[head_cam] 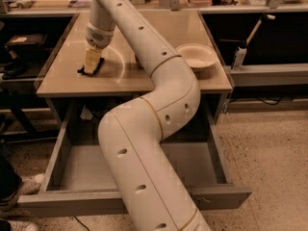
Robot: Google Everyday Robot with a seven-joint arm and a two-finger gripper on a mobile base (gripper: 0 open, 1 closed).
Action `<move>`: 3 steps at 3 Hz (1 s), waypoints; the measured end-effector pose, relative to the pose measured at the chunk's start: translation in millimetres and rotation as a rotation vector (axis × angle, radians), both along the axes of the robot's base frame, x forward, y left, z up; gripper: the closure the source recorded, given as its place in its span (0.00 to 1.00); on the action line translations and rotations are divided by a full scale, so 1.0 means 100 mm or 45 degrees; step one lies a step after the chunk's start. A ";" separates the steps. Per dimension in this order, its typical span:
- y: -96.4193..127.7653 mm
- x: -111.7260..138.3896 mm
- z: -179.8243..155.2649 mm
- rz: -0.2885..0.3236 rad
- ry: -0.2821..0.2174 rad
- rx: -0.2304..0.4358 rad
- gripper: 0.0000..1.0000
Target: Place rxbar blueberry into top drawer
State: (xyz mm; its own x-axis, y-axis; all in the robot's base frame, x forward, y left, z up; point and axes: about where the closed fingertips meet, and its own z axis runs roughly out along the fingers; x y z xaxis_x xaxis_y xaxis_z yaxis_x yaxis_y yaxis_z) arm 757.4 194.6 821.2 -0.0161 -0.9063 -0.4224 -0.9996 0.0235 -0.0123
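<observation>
Standing at the front of the station, I note first the white jointed arm (pixel 159 129), the largest item in view. It rises from the lower middle of the floor area, crosses over the open drawer, bends at a broad elbow level with the table edge, and runs up and to the left across the tabletop. The tan table (pixel 120 78) comes next, a square top set among workbenches to either side and behind. Beneath it the top drawer (pixel 79 172) stands pulled fully out toward me. It is a wide, shallow grey box with low side walls and a plain front panel, and what shows of its flat bottom on either side of the arm is bare. A shallow pale bowl (pixel 196 56) sits near the right edge of the tabletop, just beside the arm's elbow and well apart from the working end. At the far left of the tabletop the gripper (pixel 92 64) points down at a slant, its tan tip resting at the rxbar blueberry (pixel 84 71). I cannot tell whether the gripper is closed on the bar or merely set against it. The bar shows as a small dark flat shape lying on the table surface under and just left of the gripper, well apart from the drawer.
</observation>
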 end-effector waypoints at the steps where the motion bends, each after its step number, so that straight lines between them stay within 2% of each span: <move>1: 0.00 0.00 0.00 0.000 0.000 0.000 1.00; 2: 0.07 0.03 0.07 -0.002 -0.032 0.009 1.00; 3: -0.04 -0.05 0.28 -0.060 -0.015 0.001 1.00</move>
State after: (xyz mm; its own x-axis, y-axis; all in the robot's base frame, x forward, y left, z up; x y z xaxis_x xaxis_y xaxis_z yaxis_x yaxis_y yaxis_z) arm 752.1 190.4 849.2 -0.0538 -0.9042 -0.4238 -0.9972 0.0706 -0.0240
